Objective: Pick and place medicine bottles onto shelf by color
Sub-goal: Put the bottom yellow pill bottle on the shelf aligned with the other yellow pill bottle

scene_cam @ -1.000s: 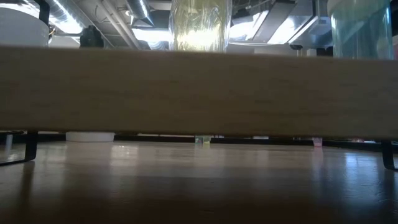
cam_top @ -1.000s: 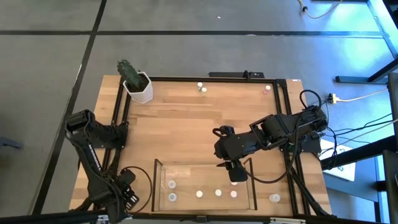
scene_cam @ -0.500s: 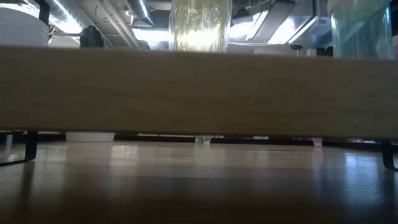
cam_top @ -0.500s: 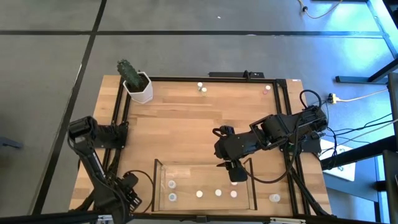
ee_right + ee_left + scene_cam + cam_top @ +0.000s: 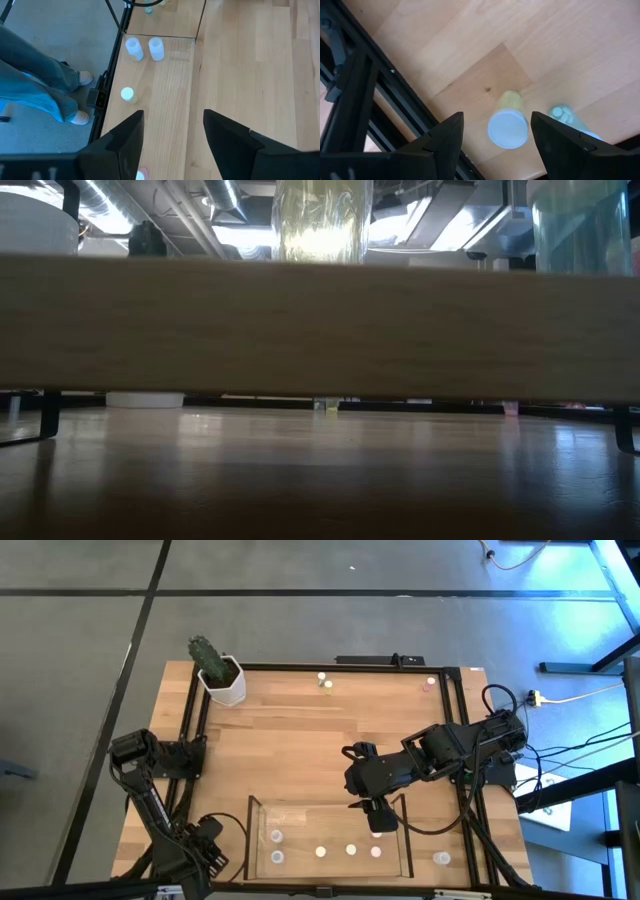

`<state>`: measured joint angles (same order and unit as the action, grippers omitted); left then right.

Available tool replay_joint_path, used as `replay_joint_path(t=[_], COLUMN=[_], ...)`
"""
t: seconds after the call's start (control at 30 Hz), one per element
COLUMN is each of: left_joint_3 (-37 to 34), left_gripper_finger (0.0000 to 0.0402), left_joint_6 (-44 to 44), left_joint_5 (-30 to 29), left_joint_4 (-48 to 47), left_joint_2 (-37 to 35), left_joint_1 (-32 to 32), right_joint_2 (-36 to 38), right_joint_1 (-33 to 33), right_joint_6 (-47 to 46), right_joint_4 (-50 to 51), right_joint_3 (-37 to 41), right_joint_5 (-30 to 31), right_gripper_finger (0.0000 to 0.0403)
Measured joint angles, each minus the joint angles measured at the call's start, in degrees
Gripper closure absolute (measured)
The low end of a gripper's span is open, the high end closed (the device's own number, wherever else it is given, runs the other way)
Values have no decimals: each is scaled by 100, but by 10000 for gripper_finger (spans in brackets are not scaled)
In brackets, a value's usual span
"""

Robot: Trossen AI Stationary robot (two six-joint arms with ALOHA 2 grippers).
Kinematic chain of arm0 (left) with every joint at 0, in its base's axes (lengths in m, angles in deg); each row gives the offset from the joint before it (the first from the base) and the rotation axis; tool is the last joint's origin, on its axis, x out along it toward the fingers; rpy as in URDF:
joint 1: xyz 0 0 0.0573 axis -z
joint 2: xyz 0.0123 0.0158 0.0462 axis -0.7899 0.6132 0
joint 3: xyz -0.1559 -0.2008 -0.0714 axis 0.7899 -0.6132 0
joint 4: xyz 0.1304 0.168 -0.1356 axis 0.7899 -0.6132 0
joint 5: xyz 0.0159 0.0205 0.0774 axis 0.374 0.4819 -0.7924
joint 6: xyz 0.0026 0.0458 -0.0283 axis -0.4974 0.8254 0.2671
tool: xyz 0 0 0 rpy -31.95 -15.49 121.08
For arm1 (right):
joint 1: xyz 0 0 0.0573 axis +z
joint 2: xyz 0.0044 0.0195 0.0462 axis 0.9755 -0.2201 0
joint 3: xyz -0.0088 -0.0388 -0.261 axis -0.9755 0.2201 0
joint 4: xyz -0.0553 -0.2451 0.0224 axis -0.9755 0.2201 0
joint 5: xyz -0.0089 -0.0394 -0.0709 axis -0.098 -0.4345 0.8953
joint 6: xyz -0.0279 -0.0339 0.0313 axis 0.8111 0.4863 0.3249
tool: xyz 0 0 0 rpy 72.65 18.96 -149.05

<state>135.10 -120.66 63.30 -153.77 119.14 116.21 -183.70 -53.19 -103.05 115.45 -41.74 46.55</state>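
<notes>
Right gripper (image 5: 377,817) unclenched, empty, over shelf (image 5: 404,840) far edge; pink bottle (image 5: 377,835) directly beneath, upright; left arm low over yellow bottle, gripper open

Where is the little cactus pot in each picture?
High view: the cactus pot sits upper left, at a corner of the table.
Low view: its white base peeks out at left, under the wide wooden band.
Left wrist view: not in it.
Right wrist view: not in it.
Shared landmark: the shelf, near the bottom in the high view, looks to be that wooden band in the low view.
</notes>
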Motion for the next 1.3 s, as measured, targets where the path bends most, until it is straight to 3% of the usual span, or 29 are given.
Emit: replay_joint_path(t=[1.3], left_joint_3=[-175], left_gripper_finger=[181], left_joint_6=[-50], left_joint_5=[-4], left_joint_4=[155], left_joint_2=[-7], left_joint_1=[59], right_joint_2=[0], right_joint_1=[0], right_joint_6=[0], right_joint_4=[0], right_joint_3=[2], right_joint_5=[0], right_gripper_finger=[196])
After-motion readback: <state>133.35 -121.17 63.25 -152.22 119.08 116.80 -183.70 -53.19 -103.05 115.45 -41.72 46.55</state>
